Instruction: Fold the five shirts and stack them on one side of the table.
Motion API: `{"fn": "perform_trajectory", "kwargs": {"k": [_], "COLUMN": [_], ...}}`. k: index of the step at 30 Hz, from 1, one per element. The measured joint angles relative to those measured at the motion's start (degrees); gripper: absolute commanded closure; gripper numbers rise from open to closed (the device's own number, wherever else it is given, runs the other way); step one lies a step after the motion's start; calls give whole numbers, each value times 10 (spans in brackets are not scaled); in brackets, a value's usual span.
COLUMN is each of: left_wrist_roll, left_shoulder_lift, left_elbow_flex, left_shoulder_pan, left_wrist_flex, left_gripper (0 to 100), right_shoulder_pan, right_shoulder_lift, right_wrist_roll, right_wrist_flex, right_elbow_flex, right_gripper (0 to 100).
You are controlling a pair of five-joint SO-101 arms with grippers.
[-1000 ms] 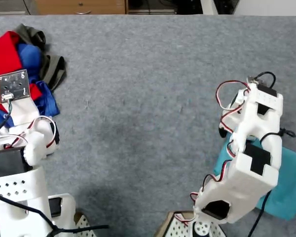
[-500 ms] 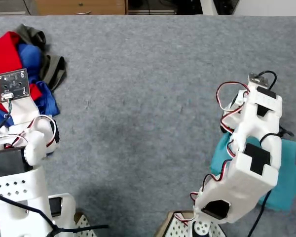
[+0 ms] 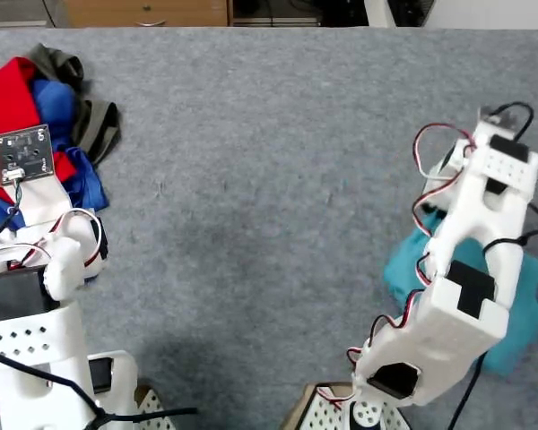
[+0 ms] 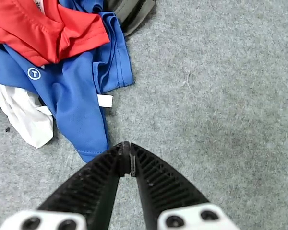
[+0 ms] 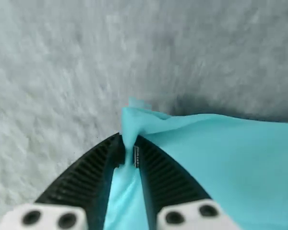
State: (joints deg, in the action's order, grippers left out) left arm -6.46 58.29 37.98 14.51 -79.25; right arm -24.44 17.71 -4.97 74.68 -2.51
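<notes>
A heap of shirts lies at the table's far left: a red shirt (image 3: 9, 94), a blue shirt (image 3: 58, 103) and a dark olive shirt (image 3: 94, 125). In the left wrist view the red shirt (image 4: 53, 31), the blue shirt (image 4: 77, 96) and a white shirt (image 4: 24, 117) lie just past my left gripper (image 4: 127, 160), which is shut on nothing over the grey cloth. A teal shirt (image 3: 524, 309) lies bunched at the right edge under the right arm. My right gripper (image 5: 129, 153) is shut on an edge of the teal shirt (image 5: 221, 163), lifting it off the table.
The grey felt table (image 3: 269, 161) stretches open between the two arms. Wooden drawers (image 3: 143, 11) stand beyond the far edge. The arm bases (image 3: 36, 358) stand at the near edge.
The right arm has swung to the right and away, dragging the teal shirt, which has bunched up from a flat shape. The left arm has stayed still.
</notes>
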Motion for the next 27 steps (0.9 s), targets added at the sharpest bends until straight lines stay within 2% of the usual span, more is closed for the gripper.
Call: {"fn": "perform_trajectory", "kwargs": {"k": [6,12,19,27], "left_wrist_roll": [0,0,0,0], "left_shoulder_lift": [0,0,-21,-92], "left_elbow_flex": [0,0,0,-12], "left_shoulder_pan": [0,0,0,0], "left_wrist_flex": [0,0,0,1], "left_gripper": [981,981,981,981], "right_shoulder_pan": [0,0,8,55], "right_shoulder_lift": [18,121,276,444], "right_wrist_roll": [-23,-43,-59,-59], "right_wrist_flex": [-4,-35,-8,51], "right_elbow_flex": [-77,-186,-396,-665], "right_gripper": [993,993,993,993]}}
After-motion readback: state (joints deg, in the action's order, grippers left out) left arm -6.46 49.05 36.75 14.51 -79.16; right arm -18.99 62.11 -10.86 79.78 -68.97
